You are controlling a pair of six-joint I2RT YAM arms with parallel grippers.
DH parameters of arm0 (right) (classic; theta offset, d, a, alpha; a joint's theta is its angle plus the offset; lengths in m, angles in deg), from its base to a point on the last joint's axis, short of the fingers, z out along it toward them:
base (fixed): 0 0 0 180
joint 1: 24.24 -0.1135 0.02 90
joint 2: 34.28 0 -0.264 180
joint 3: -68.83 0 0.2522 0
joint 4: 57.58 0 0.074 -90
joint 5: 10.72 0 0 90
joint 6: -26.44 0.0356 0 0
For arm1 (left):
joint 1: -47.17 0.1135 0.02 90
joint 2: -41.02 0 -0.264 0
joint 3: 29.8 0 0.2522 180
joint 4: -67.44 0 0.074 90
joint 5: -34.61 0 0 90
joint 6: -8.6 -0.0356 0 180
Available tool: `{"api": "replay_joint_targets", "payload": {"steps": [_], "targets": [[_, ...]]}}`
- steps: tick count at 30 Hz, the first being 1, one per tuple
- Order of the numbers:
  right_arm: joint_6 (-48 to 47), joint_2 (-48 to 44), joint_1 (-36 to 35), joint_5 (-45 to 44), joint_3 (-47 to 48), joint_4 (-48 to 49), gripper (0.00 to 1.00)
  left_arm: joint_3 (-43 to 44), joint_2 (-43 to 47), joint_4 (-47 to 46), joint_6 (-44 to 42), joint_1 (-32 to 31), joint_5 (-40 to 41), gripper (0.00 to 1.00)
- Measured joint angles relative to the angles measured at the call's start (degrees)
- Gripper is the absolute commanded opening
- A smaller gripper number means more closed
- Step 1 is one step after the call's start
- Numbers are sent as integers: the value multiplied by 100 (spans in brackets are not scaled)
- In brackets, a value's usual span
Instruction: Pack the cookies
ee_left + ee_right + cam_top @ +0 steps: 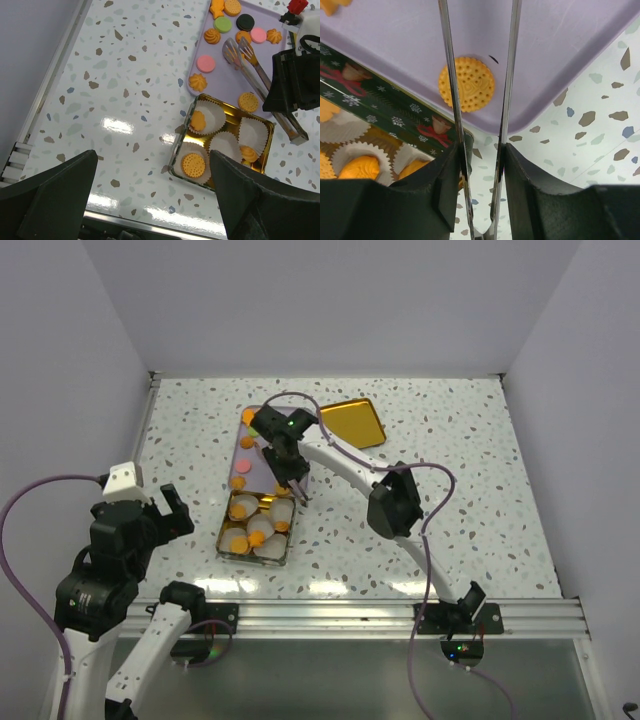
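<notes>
Cookies (242, 29) lie loose on a purple tray (225, 75): orange rounds and swirls, two pink, one green, one black. A gold tin (231, 116) with white paper cups holds more cookies, among them an orange round (193, 165). My right gripper (480, 150) is shut on metal tongs (449, 75). One of the tongs' two arms hangs over a round orange cookie (467, 84) on the tray (560, 40) without touching it. In the top view the right gripper (295, 480) hangs over the near end of the tray (252, 445). My left gripper (152, 200) stands open over bare table, left of the tin.
The tin (224, 530) sits just in front of the tray. Its gold lid (352, 422) lies at the back, right of the tray. A metal rail (400, 615) runs along the table's near edge. Walls close the table on three sides.
</notes>
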Motion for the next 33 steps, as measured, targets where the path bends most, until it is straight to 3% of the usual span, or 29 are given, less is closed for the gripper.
{"api": "replay_joint_targets", "payload": {"steps": [13,25,33], "targets": [[-24,-435,0,-173,-245,-291,28,-11,105,0,9,0,35,100],[103,-1443,7,-365,-258,-608,27,-11,146,0,4,0,22,100],[278,-2385,7,-385,-743,-682,27,-11,195,0,-2,0,-33,100]]}}
